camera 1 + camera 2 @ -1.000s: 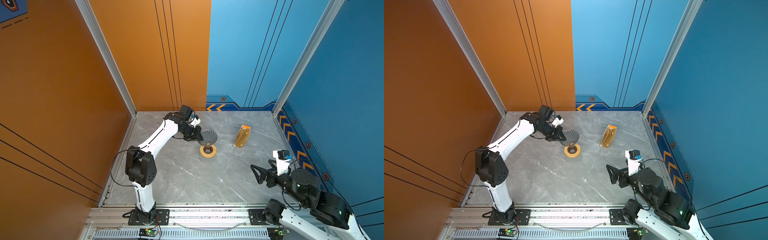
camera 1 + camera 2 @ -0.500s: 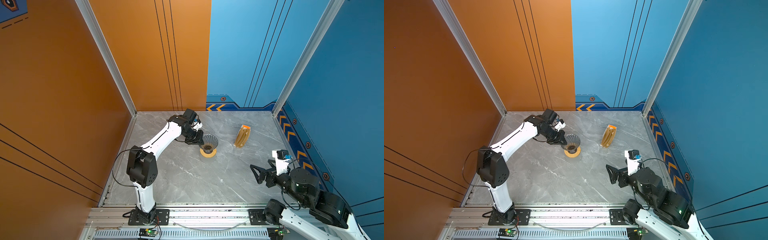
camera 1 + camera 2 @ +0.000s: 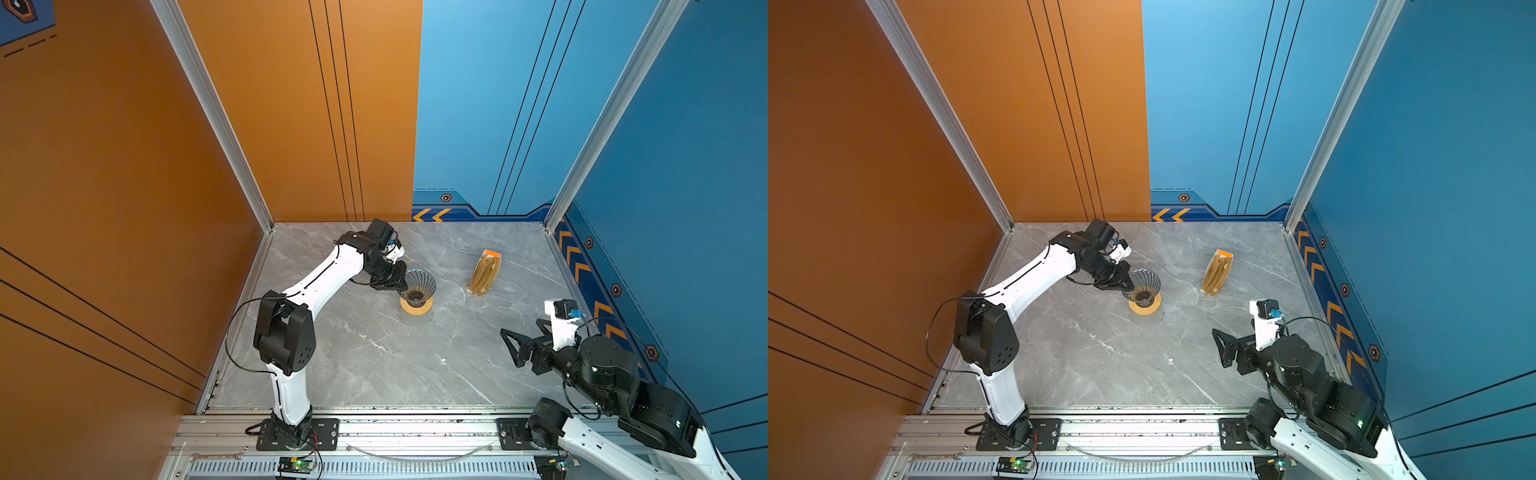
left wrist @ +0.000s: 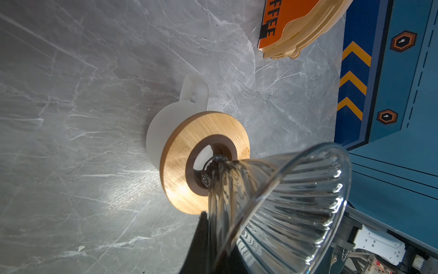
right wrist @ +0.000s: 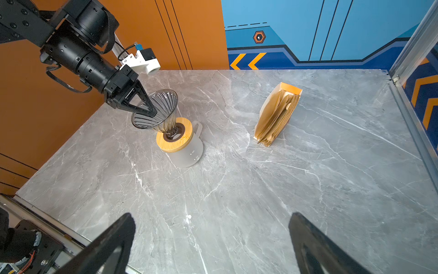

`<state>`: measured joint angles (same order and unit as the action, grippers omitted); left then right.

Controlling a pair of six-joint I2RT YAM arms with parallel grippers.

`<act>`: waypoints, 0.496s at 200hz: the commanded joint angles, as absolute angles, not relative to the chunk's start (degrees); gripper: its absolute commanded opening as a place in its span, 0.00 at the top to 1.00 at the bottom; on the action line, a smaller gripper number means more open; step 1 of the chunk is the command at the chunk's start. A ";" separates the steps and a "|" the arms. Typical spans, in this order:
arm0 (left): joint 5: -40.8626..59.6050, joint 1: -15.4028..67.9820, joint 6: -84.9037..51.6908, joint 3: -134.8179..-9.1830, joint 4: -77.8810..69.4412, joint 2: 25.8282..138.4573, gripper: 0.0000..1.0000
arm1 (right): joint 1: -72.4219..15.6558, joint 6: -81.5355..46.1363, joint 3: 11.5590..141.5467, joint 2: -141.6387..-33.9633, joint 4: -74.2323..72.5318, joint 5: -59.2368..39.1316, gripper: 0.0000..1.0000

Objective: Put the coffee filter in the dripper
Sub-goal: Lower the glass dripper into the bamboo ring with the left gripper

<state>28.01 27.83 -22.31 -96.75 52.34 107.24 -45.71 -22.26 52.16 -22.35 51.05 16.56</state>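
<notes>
The dripper [image 3: 417, 284] [image 3: 1144, 284] is a dark see-through ribbed cone. My left gripper [image 3: 401, 282] [image 5: 151, 111] is shut on its rim. It hangs tilted, and its narrow stem [image 4: 209, 169] sits at the dark hole of the wooden ring [image 4: 180, 170] [image 5: 182, 142]. My right gripper [image 3: 509, 348] [image 5: 212, 215] is open and holds nothing, high over the table at the front right. No single coffee filter is in view.
The wooden ring [image 3: 415, 309] caps a translucent white jug [image 5: 187, 156] with a handle. A bundle of tan filters with an orange strip [image 3: 484, 272] [image 5: 276, 113] stands on edge to the right of the jug. Walls close the back and both sides.
My left gripper has carried the dripper down, turning it more upright, so its stem now meets the ring's hole. The right arm has not moved.
</notes>
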 commanded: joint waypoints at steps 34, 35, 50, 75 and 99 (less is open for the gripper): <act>28.71 28.35 -23.14 -96.42 50.34 108.86 0.93 | -45.10 -21.28 51.59 -23.11 52.06 15.71 0.00; 28.68 28.37 -23.17 -96.42 50.31 108.88 0.93 | -45.05 -21.27 51.59 -23.11 52.04 15.72 0.00; 28.66 28.37 -23.18 -96.46 50.18 109.10 0.93 | -44.93 -21.25 51.59 -23.25 52.06 15.56 0.00; 28.59 28.39 -23.28 -96.15 49.74 109.49 0.93 | -44.58 -21.18 51.62 -23.49 52.02 15.21 0.00; 28.65 28.39 -23.38 -95.41 49.14 109.59 0.93 | -44.27 -21.05 51.64 -23.66 51.88 14.72 0.00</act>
